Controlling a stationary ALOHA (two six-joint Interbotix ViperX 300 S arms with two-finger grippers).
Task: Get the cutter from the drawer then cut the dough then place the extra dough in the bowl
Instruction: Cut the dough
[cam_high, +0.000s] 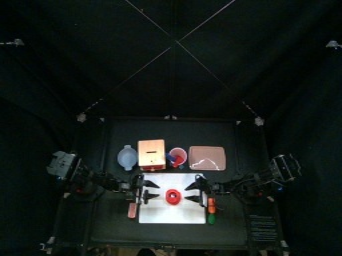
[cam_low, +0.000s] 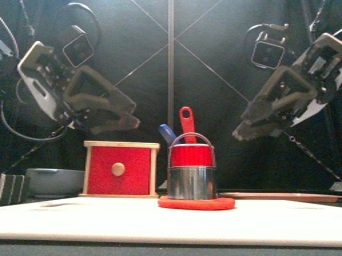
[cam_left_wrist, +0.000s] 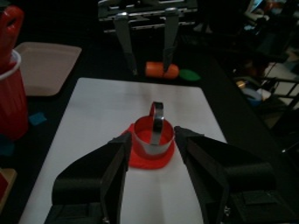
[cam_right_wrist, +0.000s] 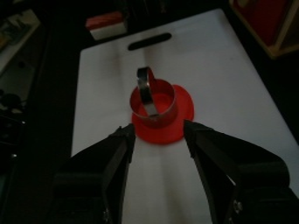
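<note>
Hovering over the white cutting board, the left pincer gapes released; beside it, the round metal cutter with a wire handle stands on the flat red dough disc; the right pincer hangs released too.

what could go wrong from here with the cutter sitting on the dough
1. The cutter stands on the red dough, so lifting it may drag the dough up off the white board.
2. The left gripper and the right gripper both hang open close around the cutter, so they might bump each other if both close in.
</note>
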